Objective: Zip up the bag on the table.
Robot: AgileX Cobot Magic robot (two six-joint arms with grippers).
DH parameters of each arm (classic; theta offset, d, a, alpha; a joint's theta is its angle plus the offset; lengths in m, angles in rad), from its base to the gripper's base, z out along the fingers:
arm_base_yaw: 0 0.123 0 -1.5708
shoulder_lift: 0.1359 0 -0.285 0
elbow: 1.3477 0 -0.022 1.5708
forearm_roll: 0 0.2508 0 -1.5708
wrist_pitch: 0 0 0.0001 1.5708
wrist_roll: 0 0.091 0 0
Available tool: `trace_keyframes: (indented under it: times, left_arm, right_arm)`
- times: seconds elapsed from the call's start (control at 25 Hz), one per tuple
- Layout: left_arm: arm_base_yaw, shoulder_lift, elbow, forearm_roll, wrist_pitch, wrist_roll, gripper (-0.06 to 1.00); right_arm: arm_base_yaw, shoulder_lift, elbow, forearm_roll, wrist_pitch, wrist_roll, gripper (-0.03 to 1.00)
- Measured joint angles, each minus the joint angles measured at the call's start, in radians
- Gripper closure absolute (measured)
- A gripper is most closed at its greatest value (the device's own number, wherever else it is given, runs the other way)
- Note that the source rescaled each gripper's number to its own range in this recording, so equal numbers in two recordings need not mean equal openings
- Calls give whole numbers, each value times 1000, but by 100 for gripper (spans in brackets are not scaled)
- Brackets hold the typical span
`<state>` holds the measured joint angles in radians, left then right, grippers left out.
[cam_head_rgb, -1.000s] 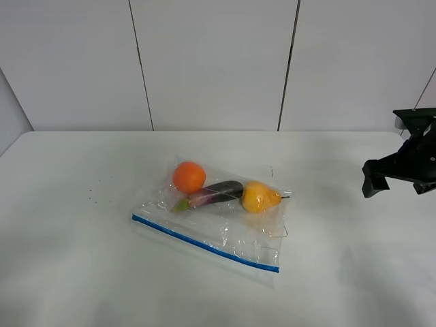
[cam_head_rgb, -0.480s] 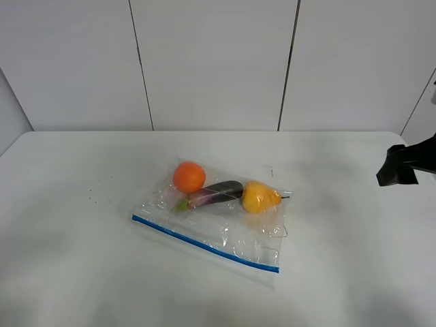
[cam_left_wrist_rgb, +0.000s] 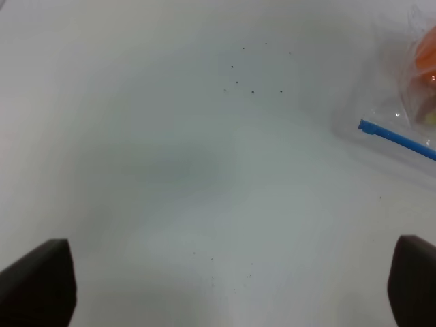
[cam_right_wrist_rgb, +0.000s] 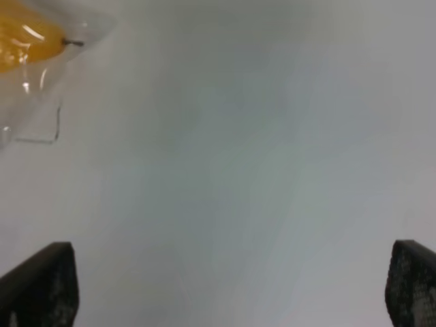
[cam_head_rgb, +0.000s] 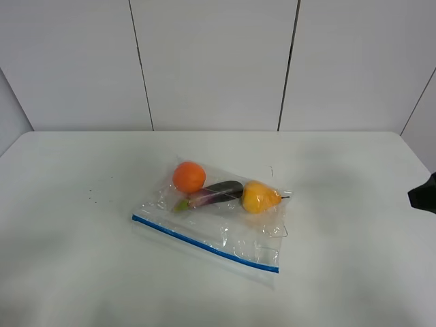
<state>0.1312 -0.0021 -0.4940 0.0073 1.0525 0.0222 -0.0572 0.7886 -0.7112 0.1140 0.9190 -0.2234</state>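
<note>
On white table (cam_head_rgb: 82, 272), clear bag (cam_head_rgb: 225, 225), grey panelled wall (cam_head_rgb: 211, 61) behind

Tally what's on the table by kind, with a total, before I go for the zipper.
Bag, clear with a blue zipper strip: 1
Orange, inside the bag: 1
Eggplant, inside the bag: 1
Yellow pear, inside the bag: 1
Total: 4 things on the table.

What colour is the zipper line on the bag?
Blue. The zipper strip runs along the bag's near edge, clearest in the exterior high view.
</note>
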Motion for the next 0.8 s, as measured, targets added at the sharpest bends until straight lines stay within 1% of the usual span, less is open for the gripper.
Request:
trace_keyframes:
  times: [0.36,0.6,0.8]
  left_arm:
    - [0,0,0,0,0,0,-5]
    - [0,0,0,0,0,0,-5]
    - [0,0,0,0,0,0,-5]
  right_arm:
    - [0,-300,100,35,46,15,-3]
    - [0,-420,190,44,92,19,-3]
    - [0,-507,198,43,97,17,-3]
